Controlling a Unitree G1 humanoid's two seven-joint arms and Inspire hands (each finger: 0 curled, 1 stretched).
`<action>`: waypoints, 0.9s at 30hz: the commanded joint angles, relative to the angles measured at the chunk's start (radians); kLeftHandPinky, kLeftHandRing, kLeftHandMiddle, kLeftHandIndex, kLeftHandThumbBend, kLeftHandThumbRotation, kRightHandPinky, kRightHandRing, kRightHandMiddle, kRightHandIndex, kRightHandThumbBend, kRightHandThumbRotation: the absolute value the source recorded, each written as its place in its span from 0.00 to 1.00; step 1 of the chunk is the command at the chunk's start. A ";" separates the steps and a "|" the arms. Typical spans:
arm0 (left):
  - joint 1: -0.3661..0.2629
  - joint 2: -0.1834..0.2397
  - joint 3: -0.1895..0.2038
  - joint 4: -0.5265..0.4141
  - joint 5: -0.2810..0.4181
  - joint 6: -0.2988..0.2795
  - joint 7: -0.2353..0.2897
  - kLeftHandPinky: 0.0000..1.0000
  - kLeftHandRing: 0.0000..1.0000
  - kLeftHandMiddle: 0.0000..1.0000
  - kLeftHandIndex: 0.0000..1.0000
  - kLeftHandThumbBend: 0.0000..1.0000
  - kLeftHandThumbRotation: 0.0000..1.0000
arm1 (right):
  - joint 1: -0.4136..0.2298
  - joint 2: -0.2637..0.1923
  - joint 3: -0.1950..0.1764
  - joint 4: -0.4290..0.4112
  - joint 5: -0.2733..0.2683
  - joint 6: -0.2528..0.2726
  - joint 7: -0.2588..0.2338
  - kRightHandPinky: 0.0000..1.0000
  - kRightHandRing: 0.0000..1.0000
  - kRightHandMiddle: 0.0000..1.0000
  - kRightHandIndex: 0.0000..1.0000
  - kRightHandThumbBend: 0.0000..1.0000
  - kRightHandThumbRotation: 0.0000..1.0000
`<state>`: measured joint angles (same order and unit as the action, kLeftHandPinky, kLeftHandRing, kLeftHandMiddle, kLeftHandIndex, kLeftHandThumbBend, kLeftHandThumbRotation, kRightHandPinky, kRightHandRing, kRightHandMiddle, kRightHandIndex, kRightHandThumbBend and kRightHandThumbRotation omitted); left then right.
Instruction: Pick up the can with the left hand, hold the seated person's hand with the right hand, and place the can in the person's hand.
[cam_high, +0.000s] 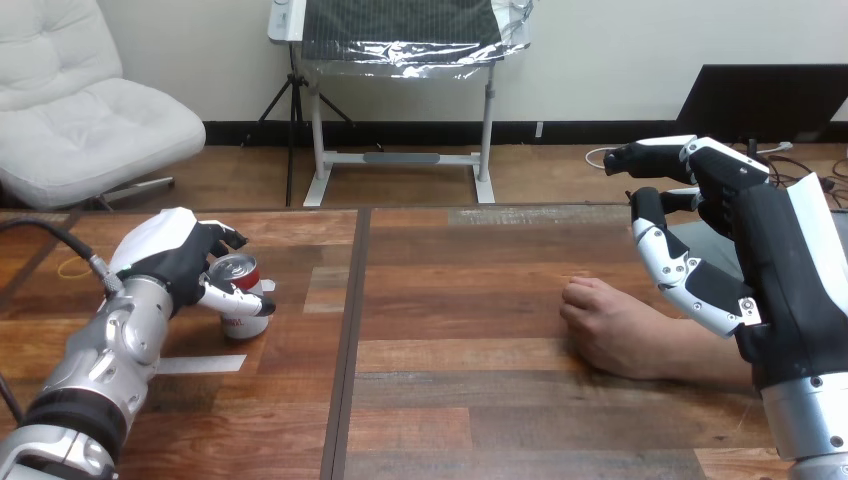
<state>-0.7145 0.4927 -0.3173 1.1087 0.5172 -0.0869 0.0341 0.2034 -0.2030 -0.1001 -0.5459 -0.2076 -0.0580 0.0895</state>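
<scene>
While the can (243, 300) stands upright on the wooden table (450, 300), its long axis runs vertical, with the silver top facing up towards the camera and the base seemingly on the boards. It sits in the left part of the table, near the dark seam between the planks and just above a strip of pale tape (200, 364) stuck to the surface. The left hand (175, 255) is cupped, still open, around it from the view's left: the palm and white back shell lie against the can's left side, one finger (235, 298) wraps across its front, and other fingertips hook over the far rim. The can therefore lies inside the curl of this hand, to the right of the palm, with its lower right side showing. The silver left forearm (105, 350) slopes down from the hand to the bottom left corner.

Well apart, across the table's right half, the person's hand (605, 318) rests on the wood as a loose fist, knuckles towards the can, its forearm leading off to the right. The right hand (740, 250) is raised at the view's right edge, over that forearm. Its fingers (680, 270) are spread and only gently bent, so it is open and grips nothing. Whether it touches the forearm I cannot tell; none of its fingers is curled round the person's hand or wrist
</scene>
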 joint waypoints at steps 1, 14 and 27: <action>-0.039 -0.008 0.012 0.015 -0.013 0.002 0.002 0.72 0.79 0.83 0.81 0.72 0.23 | -0.050 -0.019 -0.017 -0.044 0.010 -0.006 0.005 0.61 0.74 0.71 0.63 0.19 0.00; -0.051 -0.025 0.027 0.061 -0.043 -0.005 0.011 0.74 0.80 0.84 0.81 0.72 0.21 | -0.049 -0.022 -0.017 -0.052 0.000 0.002 0.010 0.61 0.74 0.71 0.62 0.19 0.00; -0.059 -0.044 0.039 0.097 -0.053 -0.040 0.045 0.74 0.81 0.85 0.82 0.70 0.20 | -0.047 -0.019 -0.020 -0.055 0.009 0.004 0.015 0.62 0.75 0.71 0.62 0.20 0.00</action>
<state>-0.7146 0.4633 -0.2945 1.1982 0.4773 -0.0974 0.0463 0.2034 -0.2047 -0.1009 -0.5462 -0.2078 -0.0524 0.1029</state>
